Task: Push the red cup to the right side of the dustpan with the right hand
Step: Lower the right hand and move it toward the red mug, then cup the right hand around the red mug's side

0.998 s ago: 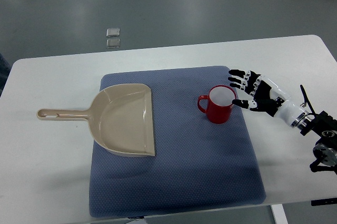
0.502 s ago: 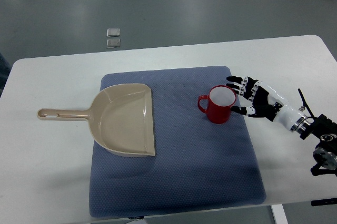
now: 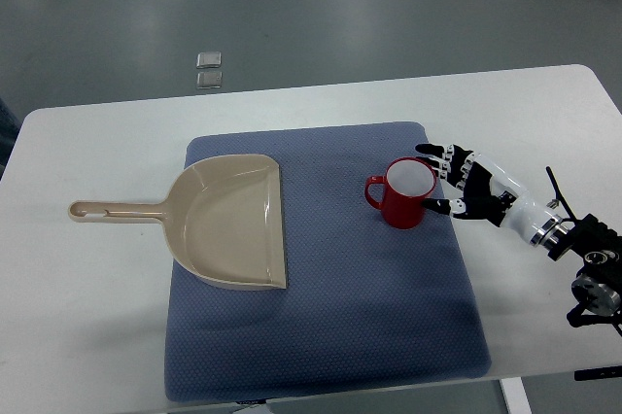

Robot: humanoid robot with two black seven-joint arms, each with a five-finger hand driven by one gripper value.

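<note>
The right hand (image 3: 465,184) has its fingers spread, holds nothing, and stands with its fingertips (image 3: 432,204) at the right wall of the red cup (image 3: 403,193). The cup stands upright on the blue mat (image 3: 389,317) just left of the hand, its handle pointing away from the hand toward the beige dustpan (image 3: 233,222), which lies well apart farther left. Judged from this layout, contact is just established and the push toward the dustpan's right side remains to be done.

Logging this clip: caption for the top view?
Right hand, fingers spread, beside red cup on blue mat; dustpan at left.
</note>
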